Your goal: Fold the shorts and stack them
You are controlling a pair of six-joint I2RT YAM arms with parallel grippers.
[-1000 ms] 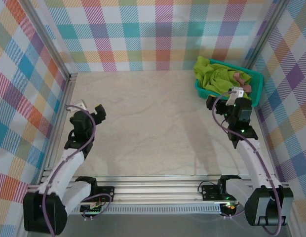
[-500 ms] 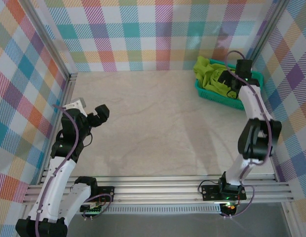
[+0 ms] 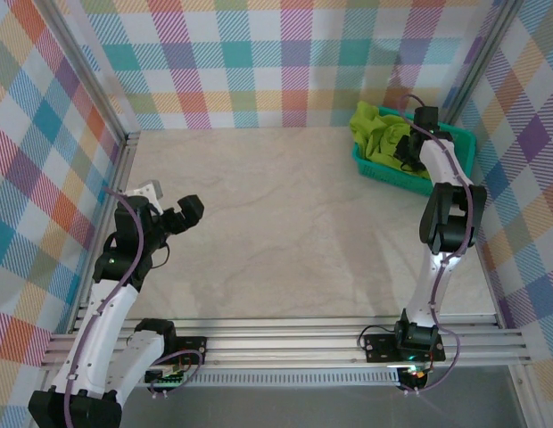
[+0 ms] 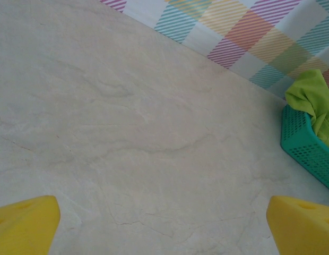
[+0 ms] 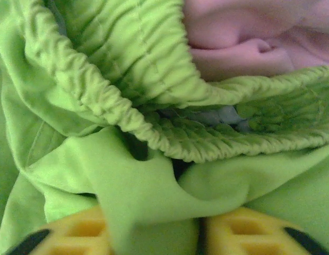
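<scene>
Right wrist view: the right pincer is closing on a fold of the green shorts, inside the basket beside the pink shorts. The cloth looks soft, light and limp, so the gathered waistband seems the firmest hold. The left pincer gapes apart, well left of the basket.

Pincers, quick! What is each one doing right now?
Left pincer: open, holding nothing.
Right pincer: closing on a fold of the lime green shorts.
</scene>
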